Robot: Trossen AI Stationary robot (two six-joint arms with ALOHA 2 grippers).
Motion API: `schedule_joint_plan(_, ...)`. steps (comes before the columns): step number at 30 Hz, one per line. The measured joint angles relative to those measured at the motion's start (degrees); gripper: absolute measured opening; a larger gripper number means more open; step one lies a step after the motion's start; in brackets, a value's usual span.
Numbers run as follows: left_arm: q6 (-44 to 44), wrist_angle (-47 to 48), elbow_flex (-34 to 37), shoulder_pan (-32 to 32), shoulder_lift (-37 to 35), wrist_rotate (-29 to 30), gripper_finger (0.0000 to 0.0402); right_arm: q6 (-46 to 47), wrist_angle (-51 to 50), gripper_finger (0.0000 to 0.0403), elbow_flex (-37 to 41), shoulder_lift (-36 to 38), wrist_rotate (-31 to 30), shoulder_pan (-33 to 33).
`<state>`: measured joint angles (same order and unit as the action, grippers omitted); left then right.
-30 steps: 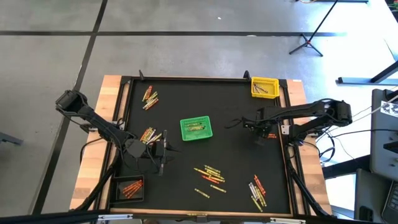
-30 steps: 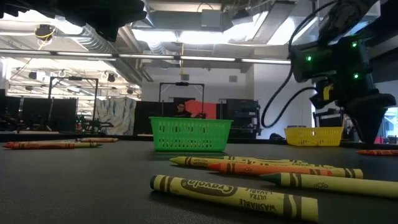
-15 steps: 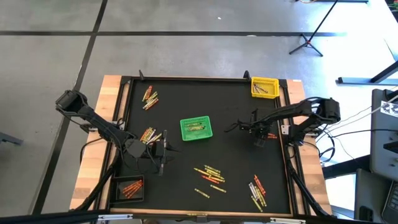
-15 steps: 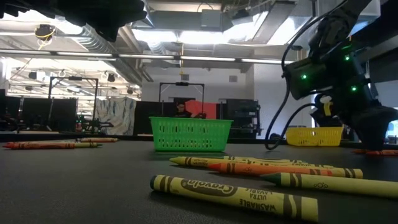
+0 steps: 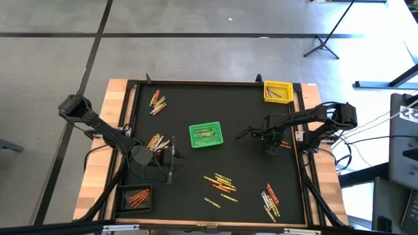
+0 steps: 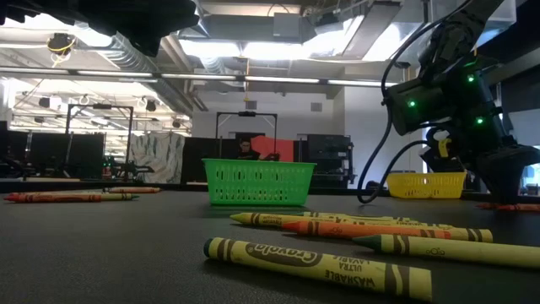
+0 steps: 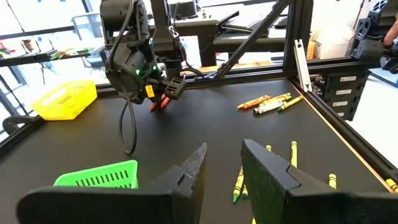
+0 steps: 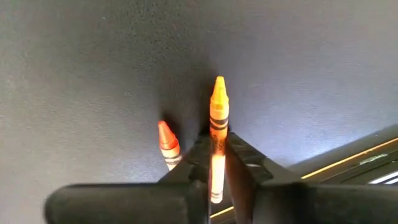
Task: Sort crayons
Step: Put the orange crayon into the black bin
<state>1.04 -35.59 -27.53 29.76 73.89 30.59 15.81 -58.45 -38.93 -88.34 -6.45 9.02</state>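
My right gripper (image 5: pixel 273 145) is down at the black mat near the table's right edge, shut on an orange crayon (image 8: pixel 217 106). A red-orange crayon (image 8: pixel 166 140) lies right beside it on the mat. In the low view this gripper (image 6: pixel 506 192) stands over these crayons (image 6: pixel 509 206). My left gripper (image 5: pixel 171 156) is open and empty, left of centre, above the mat; its fingers (image 7: pixel 193 171) show apart. Loose crayons lie in groups at the far left (image 5: pixel 157 102), by the left gripper (image 5: pixel 155 141), and near the front (image 5: pixel 221 183) (image 5: pixel 270 200). My right gripper pinches the orange crayon between its two fingers, on the crayon's long sides around its middle (image 8: pixel 217 138). The fingers come from above, pointing down at the mat. The crayon's pointed end (image 8: pixel 219 84) sticks out past the fingers. Whether it is clear of the mat I cannot tell.
A green mesh basket (image 5: pixel 206 134) stands mid-table, a yellow one (image 5: pixel 277 91) at the far right corner, a black one (image 5: pixel 138 196) at the near left corner with red-orange crayons in it. A raised rim (image 5: pixel 302 163) borders the mat.
My right gripper has gone down to the mat and a little toward the near edge, onto the two crayons by the right edge. My left arm has kept still.
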Motion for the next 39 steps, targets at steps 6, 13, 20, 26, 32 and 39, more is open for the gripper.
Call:
schedule_joint_plan(6,0.00,0.00,0.00,0.00,0.00,0.00,0.0086,-1.49,0.53,0.0014,-1.54,-0.15,-1.81,0.00)
schedule_joint_plan(13,0.00,0.00,0.00,0.00,0.00,0.00,0.0086,-4.71,4.11,0.0023,-6.71,-0.17,-4.20,0.00)
schedule_joint_plan(20,0.00,0.00,0.00,0.00,0.00,-0.02,0.0086,-8.86,13.77,0.0022,-10.06,-0.12,4.88,-0.06)
schedule_joint_plan(26,0.35,0.02,0.00,0.04,0.00,-0.04,0.0086,-11.24,23.73,0.0025,-10.06,-0.11,10.52,-4.61)
schedule_joint_plan(32,0.39,0.00,0.00,0.04,0.00,-0.04,0.0086,-11.66,34.73,0.0025,-10.06,-0.11,10.60,-12.03)
schedule_joint_plan(39,0.39,0.00,0.00,0.04,0.00,-0.04,0.0086,-12.43,47.51,0.0025,-10.06,-0.11,10.60,-16.91)
